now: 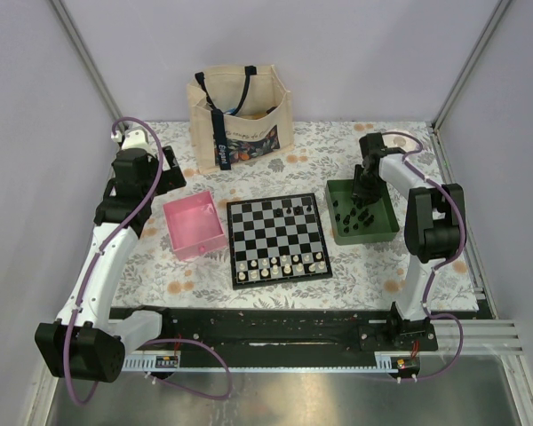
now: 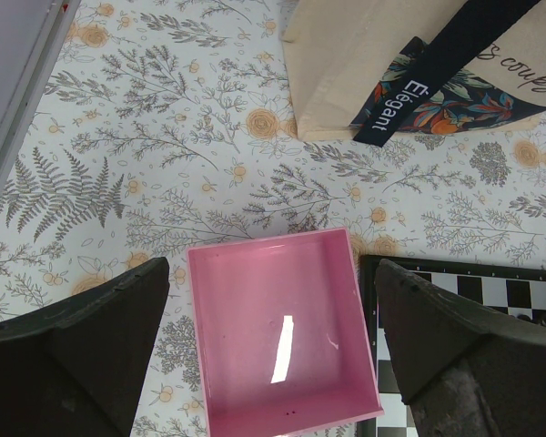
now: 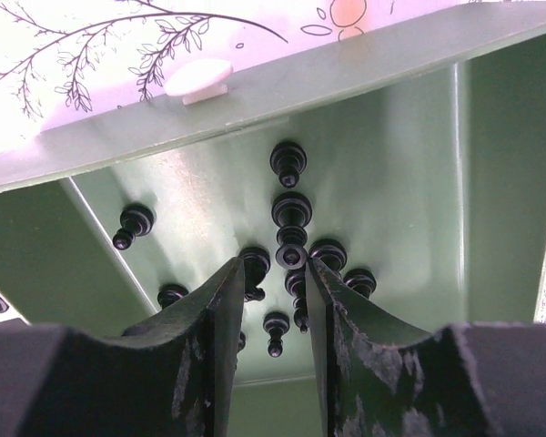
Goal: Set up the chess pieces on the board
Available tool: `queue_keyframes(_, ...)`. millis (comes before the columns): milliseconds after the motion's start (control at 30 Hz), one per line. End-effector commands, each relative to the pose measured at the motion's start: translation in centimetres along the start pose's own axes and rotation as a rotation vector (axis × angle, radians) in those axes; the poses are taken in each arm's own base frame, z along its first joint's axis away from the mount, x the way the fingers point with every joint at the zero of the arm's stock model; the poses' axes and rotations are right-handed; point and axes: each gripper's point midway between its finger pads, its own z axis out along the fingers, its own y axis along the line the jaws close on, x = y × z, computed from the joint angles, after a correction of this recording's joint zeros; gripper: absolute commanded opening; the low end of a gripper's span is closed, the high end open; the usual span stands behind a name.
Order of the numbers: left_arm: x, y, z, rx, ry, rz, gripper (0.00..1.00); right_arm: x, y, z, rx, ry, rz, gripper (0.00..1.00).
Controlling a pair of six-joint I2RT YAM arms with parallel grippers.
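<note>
The chequered board (image 1: 278,238) lies mid-table, with a few black chess pieces (image 1: 289,210) on its far rows and white pieces (image 1: 280,264) on its near rows. Several more black chess pieces (image 3: 291,218) lie scattered in the green tray (image 1: 386,226) to the board's right. My right gripper (image 3: 274,266) is down inside this tray, open with a narrow gap. One lying piece (image 3: 276,330) shows between the fingers and another (image 3: 297,289) rests against the right finger; neither is clamped. My left gripper (image 2: 273,264) hangs wide open above the pink tray (image 2: 282,337), holding nothing.
The empty pink tray (image 1: 195,226) sits left of the board. A cloth tote bag (image 1: 240,115) stands at the back. A small white object (image 3: 198,78) lies on the flowered cloth just beyond the green tray's far wall (image 3: 255,100).
</note>
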Motion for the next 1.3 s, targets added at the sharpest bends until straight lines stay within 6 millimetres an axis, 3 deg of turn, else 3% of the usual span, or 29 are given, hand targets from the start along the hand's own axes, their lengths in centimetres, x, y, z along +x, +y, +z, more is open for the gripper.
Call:
queue_keyframes(0,-1.3,-0.3,-0.3,0.016,-0.047,0.002,0.99,-2.1,-0.2,-0.2,0.008,-0.059,0.003,0.42)
queue_keyframes(133,-1.4,-0.3,-0.3,0.018,-0.046,0.002,0.99,-2.1,-0.3,0.1,0.01,-0.057,0.009,0.34)
queue_keyframes(433,-1.3,-0.3,-0.3,0.017,-0.045,0.003,0.99,-2.2,-0.7,0.3,0.028,-0.061,0.01,0.34)
queue_keyframes(533,-1.3,-0.3,-0.3,0.017,-0.045,0.003,0.99,-2.1,-0.8,0.5,0.03,-0.057,0.014,0.27)
queue_keyframes(733,-1.4,-0.4,-0.3,0.019,-0.046,0.003,0.99,-2.2,-0.9,0.4,0.03,-0.06,0.014,0.27)
queue_keyframes(833,-1.4,-0.4,-0.3,0.022,-0.045,0.003,0.99,-2.2,-0.7,0.4,0.026,-0.059,0.013,0.16)
queue_keyframes(867,-1.4,-0.4,-0.3,0.021,-0.045,0.003,0.99,-2.3,-0.7,0.3,0.023,-0.062,0.015,0.16)
queue_keyframes(933,-1.4,-0.4,-0.4,0.021,-0.045,0.003,0.99,-2.3,-0.7,0.2,0.02,-0.065,0.013,0.02)
queue_keyframes(1267,-1.5,-0.4,-0.4,0.02,-0.049,0.002,0.99,-3.1,-0.6,-2.1,0.002,-0.107,0.011,0.0)
